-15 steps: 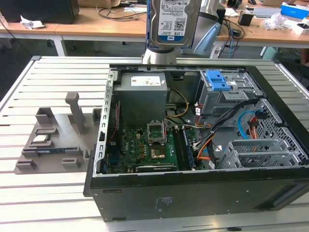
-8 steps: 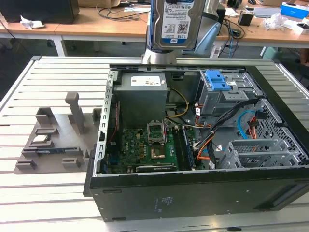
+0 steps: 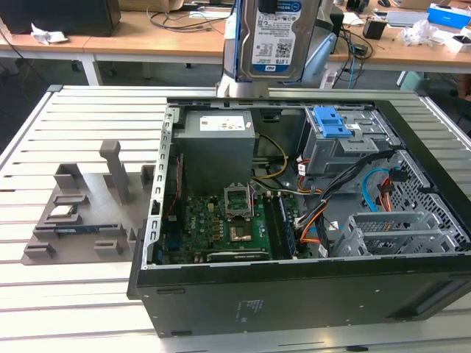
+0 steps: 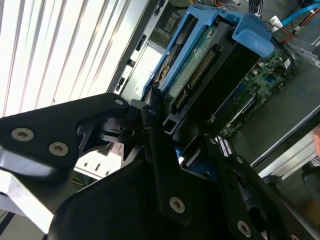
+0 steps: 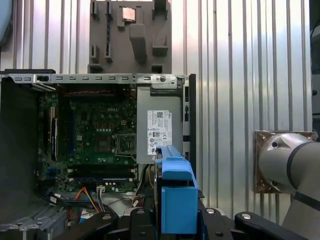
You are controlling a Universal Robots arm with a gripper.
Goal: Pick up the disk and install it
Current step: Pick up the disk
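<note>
The disk (image 3: 276,33), silver with a white-and-blue label and a bright blue frame along its edge, hangs upright in the air above the far rim of the open computer case (image 3: 294,294). In the second wrist view my gripper (image 4: 170,130) is shut on the disk (image 4: 200,65), its black fingers (image 4: 147,117) clamping the blue frame from both sides, with the disk's green board and connector showing. The first wrist view has the disk (image 5: 176,195) edge-on between the black fingers (image 5: 137,217), over the case near the power supply.
Inside the case lie a grey power-supply box (image 3: 218,143), the green motherboard (image 3: 228,220), a grey bay with a blue latch piece (image 3: 335,125) and loose cables. A grey parts fixture (image 3: 81,206) sits on the slatted table at the exterior view's left. Cluttered desks stand behind.
</note>
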